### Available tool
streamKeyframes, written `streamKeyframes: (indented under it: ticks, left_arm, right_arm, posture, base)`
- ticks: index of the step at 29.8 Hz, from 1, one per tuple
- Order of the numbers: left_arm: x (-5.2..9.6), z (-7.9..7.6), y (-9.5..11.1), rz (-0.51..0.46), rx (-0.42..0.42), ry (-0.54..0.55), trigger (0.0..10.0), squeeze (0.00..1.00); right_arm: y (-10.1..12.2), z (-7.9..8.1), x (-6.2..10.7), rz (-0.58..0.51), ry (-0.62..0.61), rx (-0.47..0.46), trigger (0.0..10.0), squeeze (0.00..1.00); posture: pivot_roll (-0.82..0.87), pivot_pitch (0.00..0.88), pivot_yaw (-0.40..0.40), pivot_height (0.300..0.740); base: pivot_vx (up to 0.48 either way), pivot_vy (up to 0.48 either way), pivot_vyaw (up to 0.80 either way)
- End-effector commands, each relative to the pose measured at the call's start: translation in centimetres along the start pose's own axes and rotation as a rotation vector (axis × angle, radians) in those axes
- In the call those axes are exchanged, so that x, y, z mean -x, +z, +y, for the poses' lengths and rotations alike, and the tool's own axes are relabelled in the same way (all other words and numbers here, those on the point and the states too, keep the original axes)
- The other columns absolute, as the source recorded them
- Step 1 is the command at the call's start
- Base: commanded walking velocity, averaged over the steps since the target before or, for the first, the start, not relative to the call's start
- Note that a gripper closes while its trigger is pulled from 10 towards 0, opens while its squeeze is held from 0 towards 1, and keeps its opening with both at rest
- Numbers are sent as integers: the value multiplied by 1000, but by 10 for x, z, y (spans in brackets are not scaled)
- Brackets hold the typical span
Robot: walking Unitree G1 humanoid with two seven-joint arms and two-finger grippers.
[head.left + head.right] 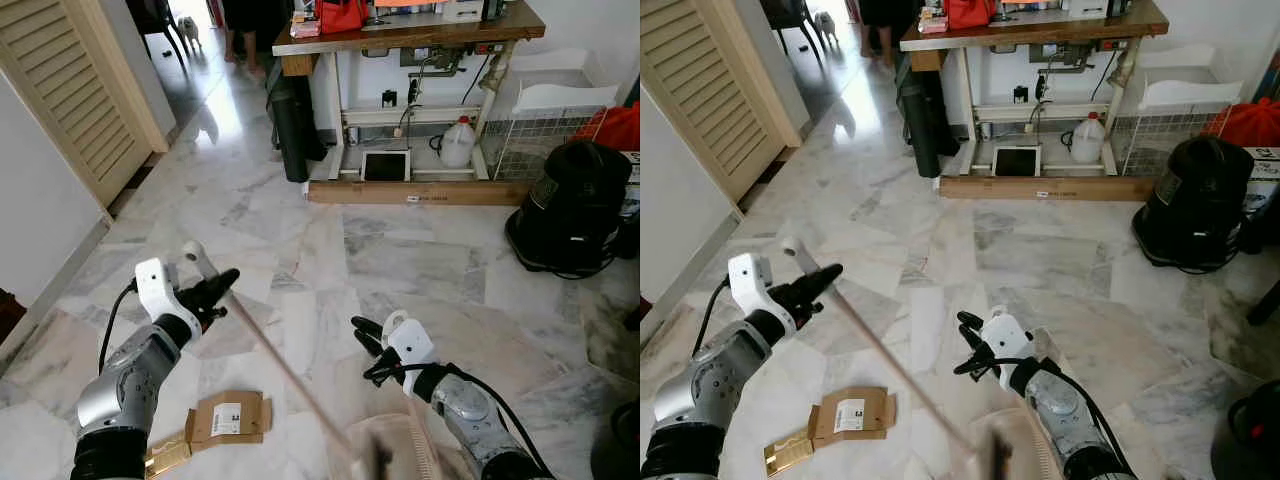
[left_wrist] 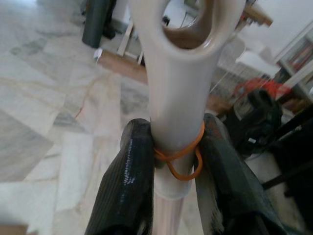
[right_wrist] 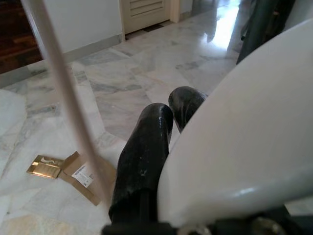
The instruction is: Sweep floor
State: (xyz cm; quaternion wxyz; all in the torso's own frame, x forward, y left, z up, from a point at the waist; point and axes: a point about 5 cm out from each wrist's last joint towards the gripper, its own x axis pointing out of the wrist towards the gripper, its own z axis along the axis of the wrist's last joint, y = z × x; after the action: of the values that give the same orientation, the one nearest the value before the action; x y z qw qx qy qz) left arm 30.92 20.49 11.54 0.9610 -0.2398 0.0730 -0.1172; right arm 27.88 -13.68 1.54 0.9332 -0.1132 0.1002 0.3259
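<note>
Where the blurred broom head [image 1: 385,450] sits nearest, just right of the flattened cardboard [image 1: 228,417], the right gripper [image 1: 367,348] holds a white handle [image 3: 244,147], jaws together. The broomstick [image 1: 280,360] slants up-left from there into the left gripper [image 1: 217,288], clamped near its looped end.

Two silver metallic forearms, each ending in a white wrist housing. Left gripper [image 1: 222,284] and right gripper [image 1: 362,335] each carry two long glossy black fingers. A black cable loops along each forearm.
</note>
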Motion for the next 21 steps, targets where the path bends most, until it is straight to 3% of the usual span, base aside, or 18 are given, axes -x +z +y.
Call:
streamKeyframes:
  ticks: [1, 6, 10, 17, 21]
  left_arm:
    - [2, 5, 17, -79, -28, 39, 10000, 0]
    - [4, 7, 24, -132, -70, 72, 10000, 0]
    - [8, 6, 32, -131, -202, 87, 10000, 0]
    - [8, 4, 19, 5, -300, 22, 10000, 0]
    - [10, 0, 2, 159, -365, -74, 10000, 0]
  right_arm:
    - [-32, 23, 9, 155, 61, -116, 10000, 0]
    - [-32, 21, 9, 157, 49, -120, 10000, 0]
    - [-32, 21, 8, 162, 48, -123, 10000, 0]
    - [-34, 23, 9, 181, 60, -118, 10000, 0]
    - [-35, 24, 9, 188, 62, -114, 10000, 0]
  posture:
    - [129, 25, 150, 740]
    - [133, 20, 148, 740]
    - [138, 14, 148, 740]
    - [138, 4, 150, 740]
    - [140, 0, 152, 740]
  base:
    - [0, 0, 0]
    - [0, 0, 0]
    - [0, 0, 0]
    - [0, 0, 0]
    - [0, 0, 0]
